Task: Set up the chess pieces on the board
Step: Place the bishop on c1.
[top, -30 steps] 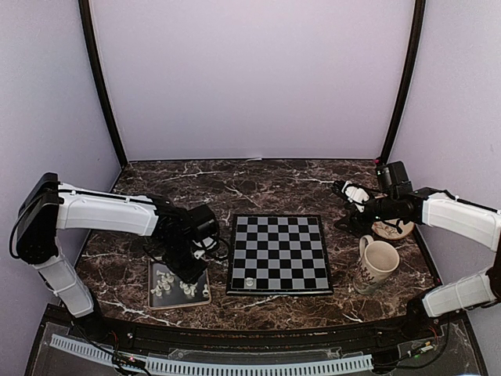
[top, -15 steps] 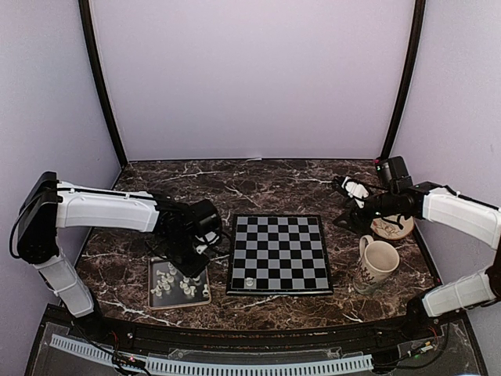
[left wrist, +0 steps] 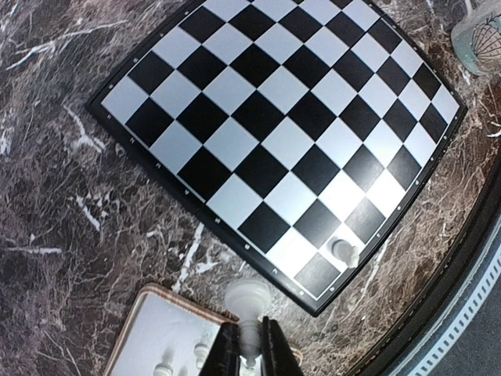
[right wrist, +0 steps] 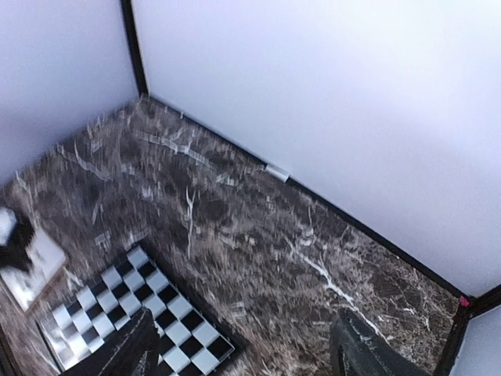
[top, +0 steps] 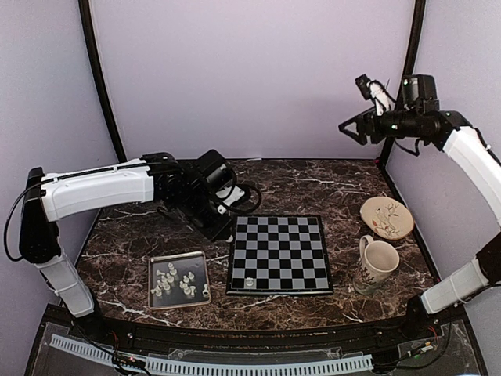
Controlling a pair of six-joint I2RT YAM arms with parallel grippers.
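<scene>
Left gripper [left wrist: 249, 348] clenched on whitish translucent chess piece [left wrist: 248, 301], round base poking out past fingertips. It's raised above marble table [top: 313, 184], by left side of chessboard [top: 278, 235]. One lone piece [top: 249, 280] stands on board, near row, toward left corner. Other pieces [top: 174, 282] sit in metal tray [top: 196, 266] just left of board. Right gripper [right wrist: 244, 345] is way up high near back wall, fingers spread wide, holding nothing. Mug [top: 377, 262] and saucer [top: 387, 217] are right of board.
</scene>
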